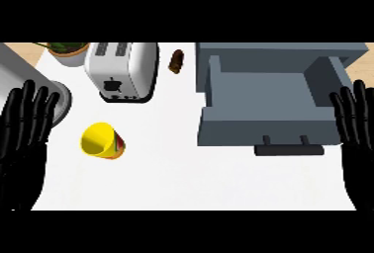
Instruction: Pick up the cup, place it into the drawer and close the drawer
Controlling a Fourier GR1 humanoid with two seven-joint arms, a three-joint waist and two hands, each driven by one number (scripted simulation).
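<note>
Nearest, 2 black hands rest at the view's side edges, fingers straight and pointing up: the left hand (27, 123) at the left edge, the right hand (353, 121) at the right edge; both are spread flat and hold nothing. Between them, on the white counter (190, 183), the yellow cup (101, 140) stands upright, its mouth facing up, well apart from either hand. Right of the cup, the grey drawer (270, 106) stands pulled open, its dark handle (288, 149) at the near front. Farther back stand a white toaster (121, 69), a potted plant (70, 52) and a small brown object (177, 61).
</note>
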